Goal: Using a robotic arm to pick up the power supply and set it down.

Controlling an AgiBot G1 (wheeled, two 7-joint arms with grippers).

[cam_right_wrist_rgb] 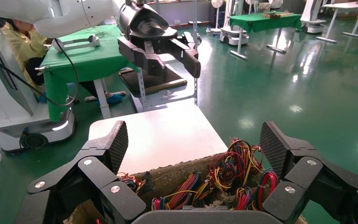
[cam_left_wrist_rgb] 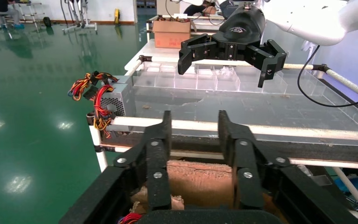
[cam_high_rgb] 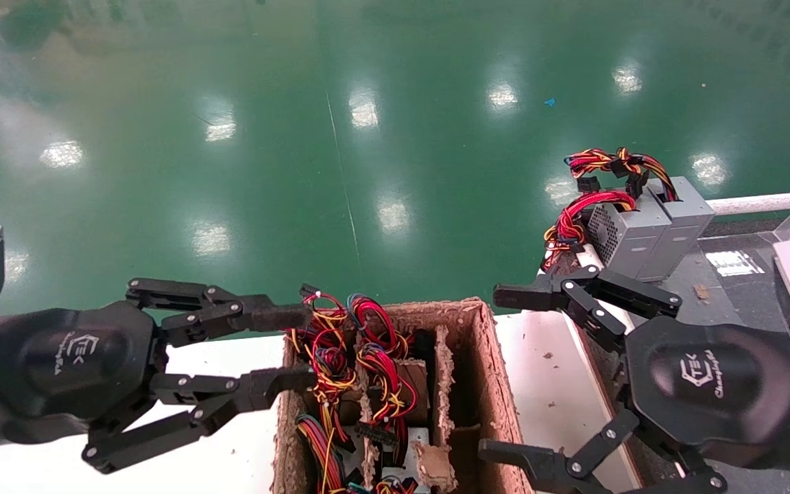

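Note:
The power supply sits in the left compartment of an open cardboard box (cam_high_rgb: 498,384). Its coil of yellow, red and blue wires (cam_high_rgb: 330,346) shows on top, and the grey body is mostly hidden beneath. My left gripper (cam_high_rgb: 307,347) hovers open at the box's left wall, level with that coil, holding nothing. In the left wrist view its fingers (cam_left_wrist_rgb: 165,133) frame the box's inner wall. My right gripper (cam_high_rgb: 491,372) is spread wide open just right of the box, empty. The right wrist view looks past its pads (cam_right_wrist_rgb: 117,142) onto the coil (cam_right_wrist_rgb: 235,168).
Two grey boxes with mostly red wire bundles (cam_high_rgb: 649,230) stand on the dark right-hand table (cam_high_rgb: 731,295), near its far corner. A white table (cam_high_rgb: 230,453) lies under the left arm. The box's right compartment (cam_high_rgb: 463,398) holds nothing. Green floor lies beyond.

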